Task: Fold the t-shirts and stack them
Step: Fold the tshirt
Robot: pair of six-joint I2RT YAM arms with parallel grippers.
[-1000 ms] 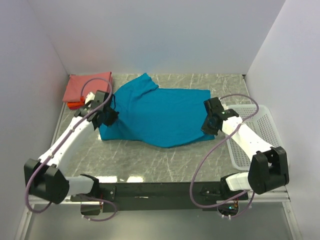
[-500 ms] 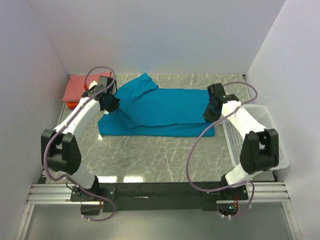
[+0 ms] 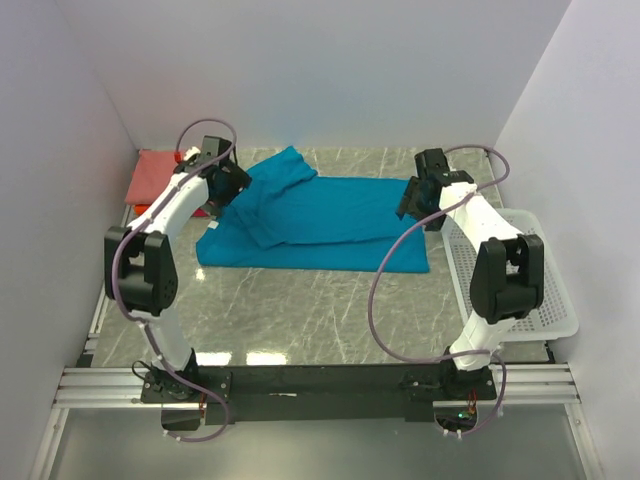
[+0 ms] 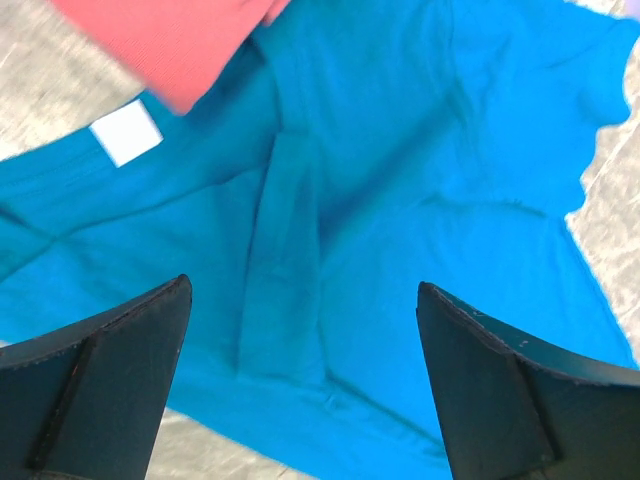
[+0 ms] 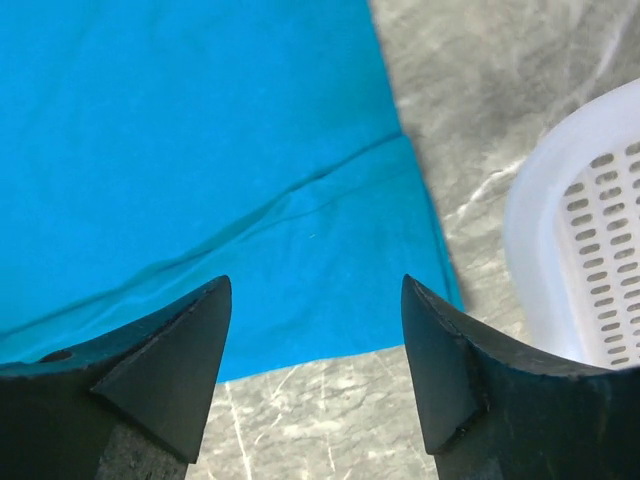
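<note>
Nothing readable shows; the white neck label [image 4: 125, 133] on the teal t-shirt [image 4: 400, 200] looks blank.

Your work surface is a grey marble-patterned tabletop [image 3: 300, 310], enclosed by a plain white back wall [image 3: 320, 70], left wall [image 3: 50, 200] and right wall [image 3: 590, 150]. Lighting is even and soft. A black bar [image 3: 320, 380] on aluminium rails [image 3: 100, 385] spans your near edge.

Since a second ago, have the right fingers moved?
Yes: right fingers went toward the back wall, from beside the basket's far end to past it.

Robot lab test booth: plain white walls [image 3: 300, 70], marble-pattern tabletop [image 3: 300, 310], aluminium rail [image 3: 100, 385]
</note>
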